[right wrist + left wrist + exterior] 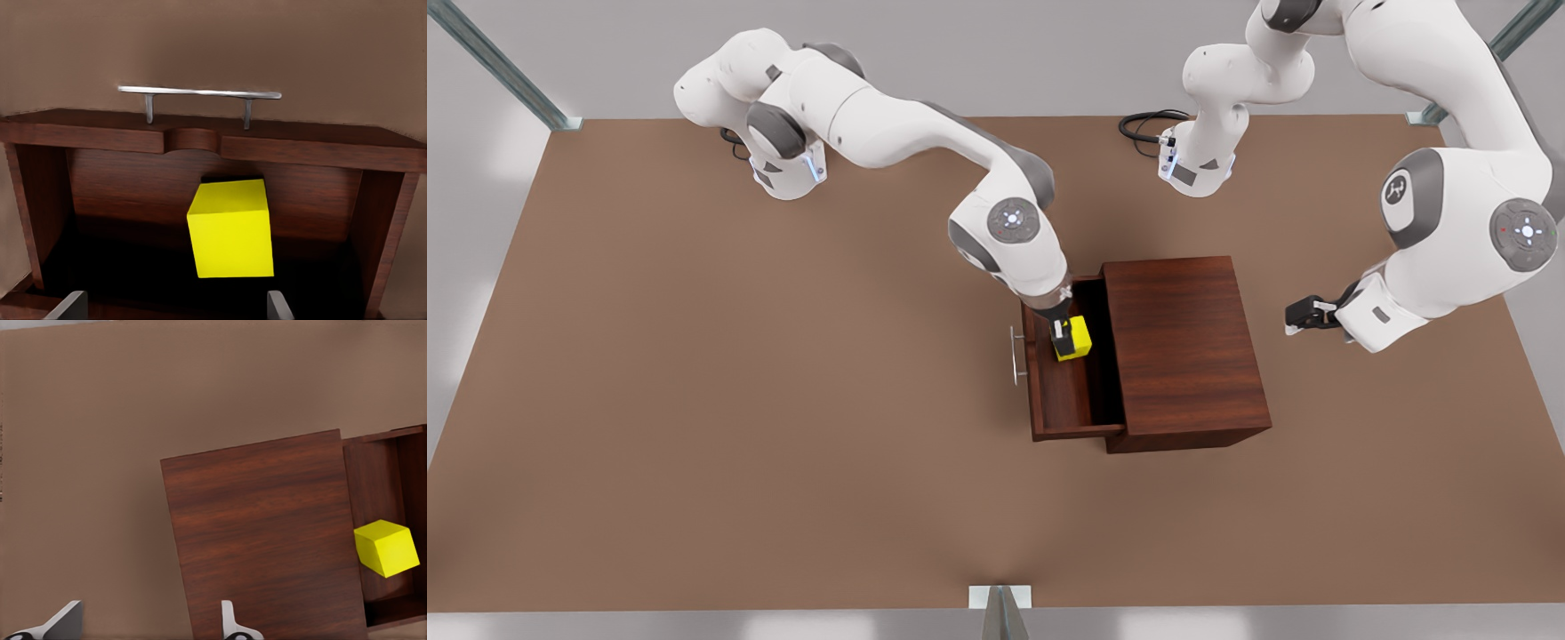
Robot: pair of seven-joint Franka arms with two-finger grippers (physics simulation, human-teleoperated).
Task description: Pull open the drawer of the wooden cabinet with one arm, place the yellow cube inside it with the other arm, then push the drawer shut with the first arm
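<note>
Yellow cube (1079, 338) inside the open drawer (1067, 400), between the spread fingers (72, 305) of the right gripper (1061, 336), nearer to one finger than to the other. Cannot tell if already resting on the drawer floor. Risk here: tipping or dragging the cube on the way up, should the near finger catch an edge. Further right, the wooden cabinet (1183, 347), then the left gripper (1303, 313) waiting behind it, fingers (67, 620) wide, holding nothing. Danger at the closing push: trapping the right gripper if not yet lifted clear.
</note>
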